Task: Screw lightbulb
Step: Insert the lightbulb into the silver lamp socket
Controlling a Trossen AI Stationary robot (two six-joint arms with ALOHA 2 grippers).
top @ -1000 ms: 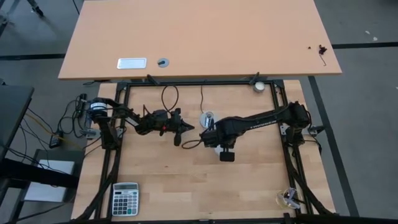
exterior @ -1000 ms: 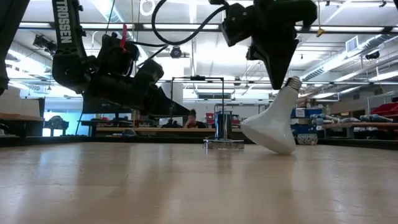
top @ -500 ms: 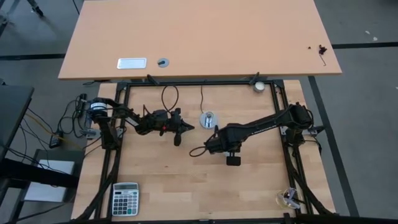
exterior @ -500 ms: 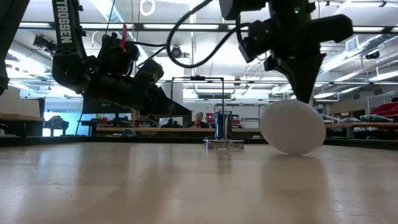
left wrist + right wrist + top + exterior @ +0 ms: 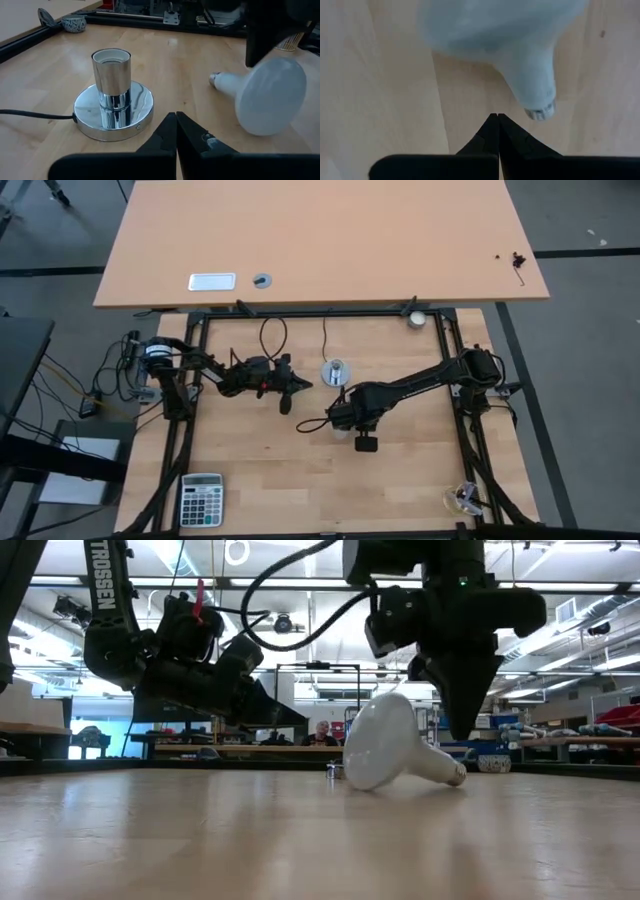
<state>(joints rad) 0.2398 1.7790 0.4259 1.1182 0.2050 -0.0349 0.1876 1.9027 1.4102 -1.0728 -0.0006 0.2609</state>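
Nothing screwed yet: lightbulb (image 5: 390, 752) lies loose mid-frame, socket (image 5: 112, 95) empty; right gripper (image 5: 495, 120) pressed together above it, left gripper (image 5: 176, 120) pressed together too.

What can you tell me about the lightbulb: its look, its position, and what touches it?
The lightbulb is white and frosted, with a wide rounded dome that narrows to a neck and a small silvery screw base. It lies on its side on the wooden table, not screwed in, a little apart from the metal socket. The right gripper is above it, fingers shut, not holding it. Nothing but the table appears to touch it.
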